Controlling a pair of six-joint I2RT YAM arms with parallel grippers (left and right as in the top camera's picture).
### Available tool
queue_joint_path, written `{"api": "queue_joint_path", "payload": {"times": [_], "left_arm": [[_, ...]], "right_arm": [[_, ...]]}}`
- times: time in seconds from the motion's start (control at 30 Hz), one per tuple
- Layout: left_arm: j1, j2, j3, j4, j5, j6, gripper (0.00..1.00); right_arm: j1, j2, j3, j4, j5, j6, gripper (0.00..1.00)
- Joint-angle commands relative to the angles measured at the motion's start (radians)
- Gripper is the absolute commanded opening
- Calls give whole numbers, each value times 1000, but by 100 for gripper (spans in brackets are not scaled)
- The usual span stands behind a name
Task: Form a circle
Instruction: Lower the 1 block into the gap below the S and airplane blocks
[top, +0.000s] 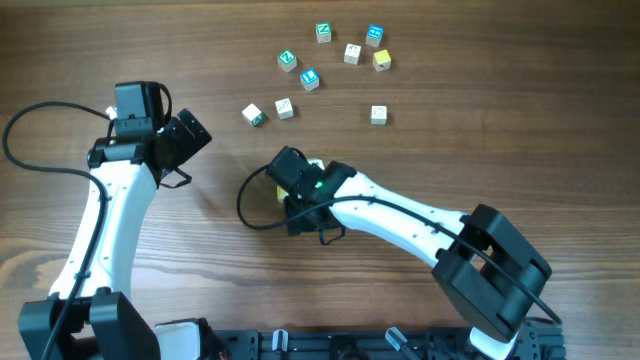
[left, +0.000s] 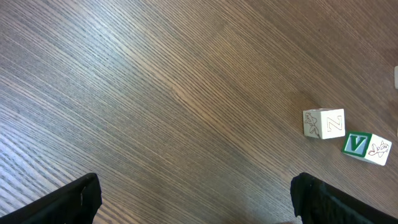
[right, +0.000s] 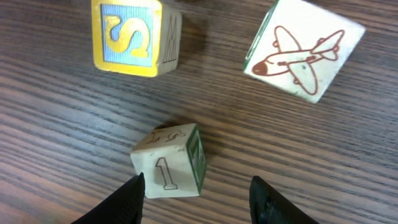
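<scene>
**Right gripper straddles a numbered cube; ring not yet formed**

At the bottom of the right wrist view, the right gripper (right: 196, 183) has its jaws apart, with one dark finger at each side of the lower edge. The cube with the 1 (right: 168, 165) sits between them on the table (right: 56, 124), turned askew. It is close to the finger at frame left, though I cannot tell whether they touch. Bare wood shows on its other side, so it is not gripped. Farther up the frame, the yellow S cube (right: 127, 34) lies at upper left and the aeroplane cube (right: 301, 53) at upper right. Both are apart from the numbered cube and from each other.

In the left wrist view the left gripper (left: 194, 186) is spread wide and holds nothing, its fingertips in the two bottom corners. Beyond it, at the right edge, the N cube (left: 323, 122) and the green V cube (left: 365, 145) lie just beside each other.

In the overhead view the right arm reaches from lower right to the centre of the frame, and the left gripper sits left of the middle. The other letter cubes (top: 352, 53) are scattered across the upper middle, well apart from the three under the right gripper. One white cube (top: 378, 114) lies alone to the right.
</scene>
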Motion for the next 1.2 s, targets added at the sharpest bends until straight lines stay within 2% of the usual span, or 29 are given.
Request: {"api": "queue_joint_path", "payload": {"times": [0.0, 0.2, 0.27, 0.33, 0.47, 0.6, 0.93, 1.03, 1.17], "left_arm": [[2, -6, 12, 1, -5, 1, 100], [2, -6, 12, 1, -5, 1, 100], [2, -6, 12, 1, -5, 1, 100], [2, -6, 12, 0, -5, 1, 100], [2, -6, 12, 1, -5, 1, 100], [2, -6, 12, 0, -5, 1, 100], [2, -6, 12, 1, -5, 1, 100], [2, -6, 12, 1, -5, 1, 100], [2, -6, 12, 1, -5, 1, 100]], "right_arm": [[22, 41, 21, 15, -8, -43, 55], [24, 56, 21, 52, -36, -92, 55], [24, 56, 21, 58, -35, -93, 50], [23, 57, 21, 64, -27, -83, 40], [19, 56, 21, 63, 25, -8, 38], [3, 56, 21, 63, 38, -4, 36], [-3, 56, 21, 96, 90, -6, 37], [-3, 56, 21, 96, 105, -5, 48], [-3, 56, 21, 89, 62, -5, 50]]}}
